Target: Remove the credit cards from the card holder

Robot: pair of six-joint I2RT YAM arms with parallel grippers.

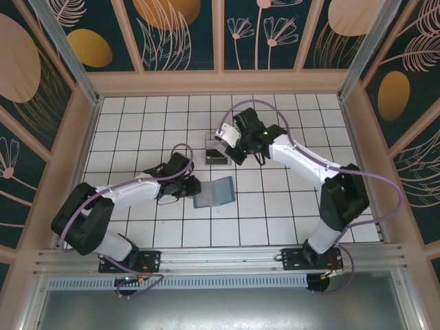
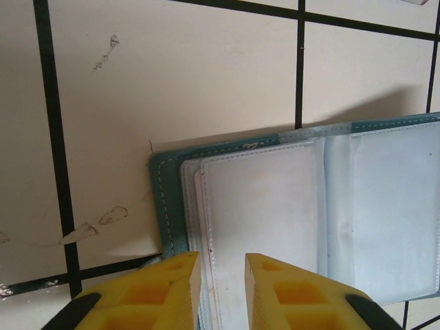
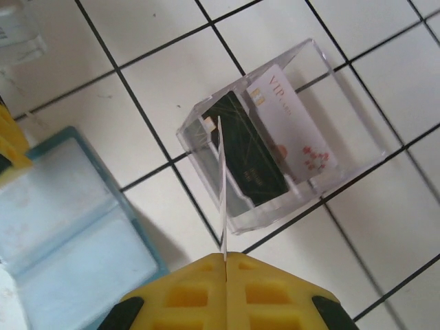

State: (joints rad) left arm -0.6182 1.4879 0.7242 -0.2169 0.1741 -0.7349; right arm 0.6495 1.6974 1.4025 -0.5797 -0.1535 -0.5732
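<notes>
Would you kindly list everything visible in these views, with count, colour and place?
card holder: one, slate-blue, lying open on the tiles near the table's middle
clear tray: one, transparent, just beyond the card holder
dark card: one, black, in the tray
white card: one, white with red print, in the tray beside the dark card
held card: one, thin, pale, edge-on above the tray
table: one, white tiles, black lines
left gripper: one, yellow, fingers slightly apart over the card holder's edge
right gripper: one, yellow, shut on the held card

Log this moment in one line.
right gripper: shut on thin card over tray | tray: dark card, white card | left gripper: open over card holder
</notes>
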